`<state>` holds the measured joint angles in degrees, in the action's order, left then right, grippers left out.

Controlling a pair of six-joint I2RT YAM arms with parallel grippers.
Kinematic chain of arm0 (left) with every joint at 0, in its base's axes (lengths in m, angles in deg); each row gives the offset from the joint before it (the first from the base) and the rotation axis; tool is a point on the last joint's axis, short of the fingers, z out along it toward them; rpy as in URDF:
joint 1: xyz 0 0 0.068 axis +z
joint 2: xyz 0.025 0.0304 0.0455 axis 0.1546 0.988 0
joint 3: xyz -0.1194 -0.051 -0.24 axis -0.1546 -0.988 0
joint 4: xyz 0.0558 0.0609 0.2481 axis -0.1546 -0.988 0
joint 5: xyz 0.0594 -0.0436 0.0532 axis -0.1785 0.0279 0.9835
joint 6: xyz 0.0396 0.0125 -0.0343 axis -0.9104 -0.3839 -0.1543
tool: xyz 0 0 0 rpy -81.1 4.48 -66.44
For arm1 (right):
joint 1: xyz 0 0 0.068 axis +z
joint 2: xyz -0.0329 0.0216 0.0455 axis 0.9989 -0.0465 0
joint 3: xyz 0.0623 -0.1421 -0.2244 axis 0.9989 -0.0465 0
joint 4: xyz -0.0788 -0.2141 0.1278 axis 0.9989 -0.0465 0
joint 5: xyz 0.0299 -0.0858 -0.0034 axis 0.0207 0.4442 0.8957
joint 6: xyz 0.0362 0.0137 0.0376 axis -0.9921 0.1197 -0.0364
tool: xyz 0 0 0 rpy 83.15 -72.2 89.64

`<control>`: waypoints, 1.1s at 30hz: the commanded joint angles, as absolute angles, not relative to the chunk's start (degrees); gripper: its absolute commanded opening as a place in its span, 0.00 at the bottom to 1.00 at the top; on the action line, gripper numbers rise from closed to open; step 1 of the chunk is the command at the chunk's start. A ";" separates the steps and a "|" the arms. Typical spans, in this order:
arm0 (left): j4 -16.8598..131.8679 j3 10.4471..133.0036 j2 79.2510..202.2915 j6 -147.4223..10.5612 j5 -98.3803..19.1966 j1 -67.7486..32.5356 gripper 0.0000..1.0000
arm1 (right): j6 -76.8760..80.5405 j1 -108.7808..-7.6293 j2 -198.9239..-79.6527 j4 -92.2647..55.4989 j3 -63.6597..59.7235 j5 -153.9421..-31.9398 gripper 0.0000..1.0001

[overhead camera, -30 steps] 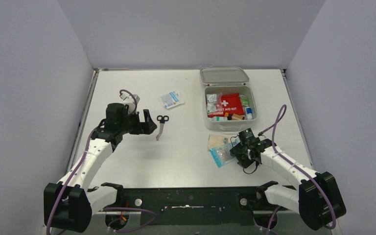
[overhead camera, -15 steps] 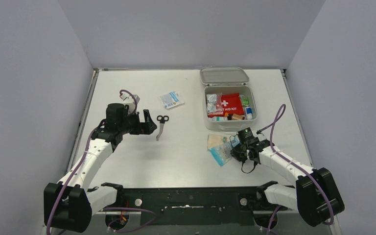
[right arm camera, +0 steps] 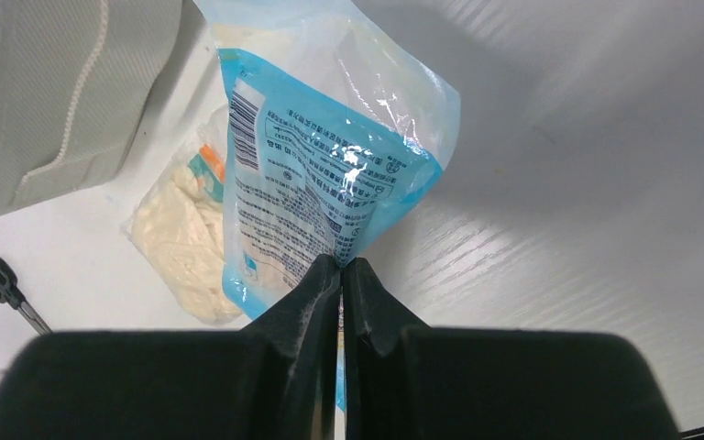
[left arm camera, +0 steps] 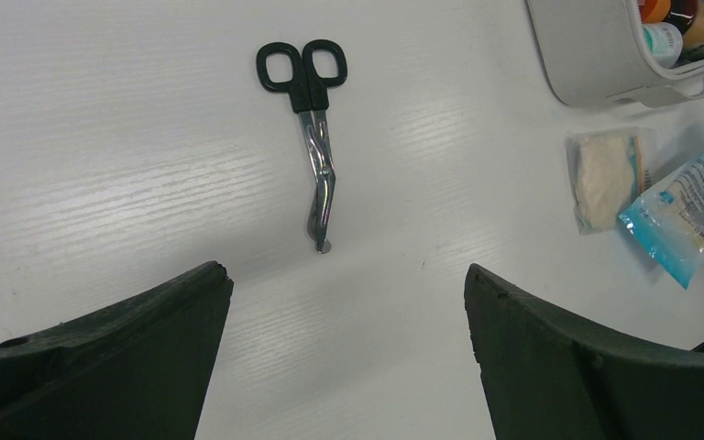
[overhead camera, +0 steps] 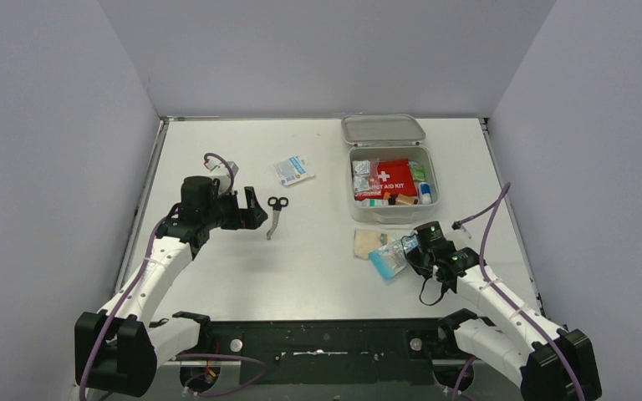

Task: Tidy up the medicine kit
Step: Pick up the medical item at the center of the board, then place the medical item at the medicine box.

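Packet (right arm camera: pixel 330 174) edge hidden inside clamped right end effector (right arm camera: pixel 341 264), print illegible

bright even light, soft shadows, glare on blue packet (right arm camera: pixel 330 174)

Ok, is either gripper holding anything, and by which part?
The right gripper pinches the blue packet by one edge; the left gripper is open, holding nothing.

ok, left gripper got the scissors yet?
No: the left gripper is open, and the scissors lie flat on the table beyond its fingertips, untouched.
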<state>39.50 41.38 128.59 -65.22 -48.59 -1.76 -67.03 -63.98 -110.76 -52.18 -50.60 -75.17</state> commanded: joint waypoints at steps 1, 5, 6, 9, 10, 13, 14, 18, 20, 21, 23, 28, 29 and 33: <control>41.79 41.88 127.24 -65.43 -48.64 -1.43 0.97 | -66.42 -63.65 -107.66 -56.08 -46.63 -68.03 0.00; 41.77 41.83 127.07 -65.51 -48.79 -1.51 0.97 | -64.99 -63.67 -106.67 -56.21 -44.51 -67.03 0.00; 41.75 41.83 127.00 -65.51 -48.82 -1.50 0.97 | -65.21 -63.69 -106.52 -56.65 -43.95 -66.80 0.00; 41.85 41.81 126.98 -65.51 -49.04 -1.52 0.97 | -66.32 -63.62 -105.68 -55.95 -42.97 -68.35 0.00; 41.82 41.85 127.00 -65.51 -49.12 -1.55 0.97 | -66.66 -63.68 -105.50 -55.91 -42.52 -68.60 0.00; 41.80 41.84 126.96 -65.51 -49.35 -1.50 0.97 | -66.76 -63.57 -104.56 -55.83 -40.91 -68.48 0.00; 41.66 41.82 126.84 -65.51 -49.35 -1.56 0.97 | -66.54 -63.56 -104.33 -55.84 -40.28 -68.25 0.00; 41.77 41.79 126.63 -65.75 -50.31 -1.53 0.97 | -64.57 -63.67 -104.88 -55.52 -36.40 -66.17 0.00; 41.78 41.72 126.62 -65.77 -50.56 -1.56 0.97 | -63.46 -63.69 -105.56 -54.76 -34.39 -65.21 0.00; 41.78 41.74 126.62 -65.77 -50.58 -1.61 0.97 | -62.98 -63.73 -105.98 -53.74 -33.65 -64.85 0.00; 41.87 41.74 126.57 -65.77 -50.66 -1.60 0.97 | -61.91 -63.79 -106.90 -50.53 -32.59 -64.29 0.00; 41.94 41.67 126.37 -65.77 -51.23 -1.72 0.97 | -60.54 -65.14 -110.98 -39.42 -31.68 -64.40 0.00; 41.95 41.59 126.29 -65.77 -51.18 -1.85 0.97 | -60.49 -65.35 -111.55 -35.65 -32.28 -64.73 0.00; 41.95 41.63 126.66 -65.86 -51.31 -2.24 0.97 | -62.76 -66.53 -114.42 -23.13 -34.52 -65.23 0.00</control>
<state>39.56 41.38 127.62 -65.25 -49.61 -1.87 -61.85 -65.31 -112.49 -39.72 -34.01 -67.28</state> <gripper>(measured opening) 0.973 0.029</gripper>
